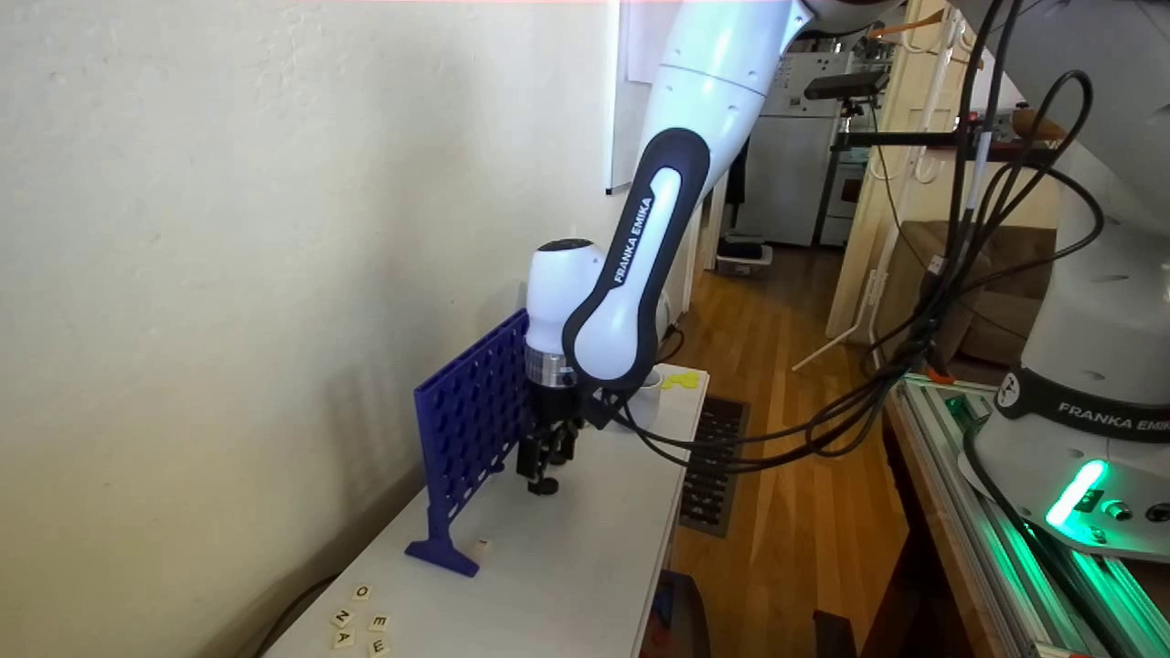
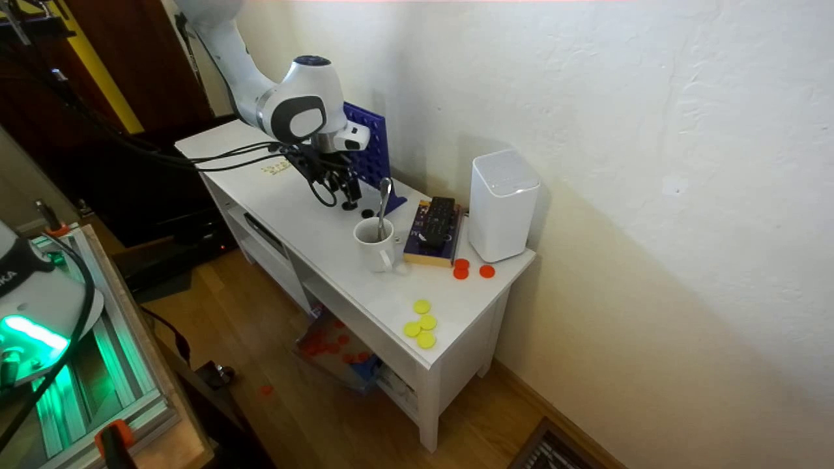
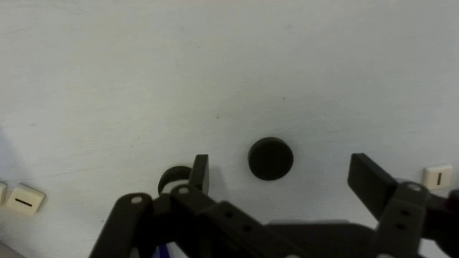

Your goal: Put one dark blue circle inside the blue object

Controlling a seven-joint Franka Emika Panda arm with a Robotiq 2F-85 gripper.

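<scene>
The upright plastic grid panel (image 1: 473,413) is blue; in the wrist view, a round disc (image 3: 270,159) is black, a square tile (image 3: 437,176) at three o'clock cream, black-barred.

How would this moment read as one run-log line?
pincer: open | dark round disc: on white tabletop, ungripped | blue plastic grid panel: upright, beside pincer

White table (image 1: 567,567) bears: blue rack (image 1: 471,411), dark discs (image 3: 270,159), letter tiles (image 1: 343,638), mug (image 2: 373,254), flat item (image 2: 415,241), white unit (image 2: 502,212), red discs (image 2: 487,271), yellow discs (image 2: 426,340).
</scene>
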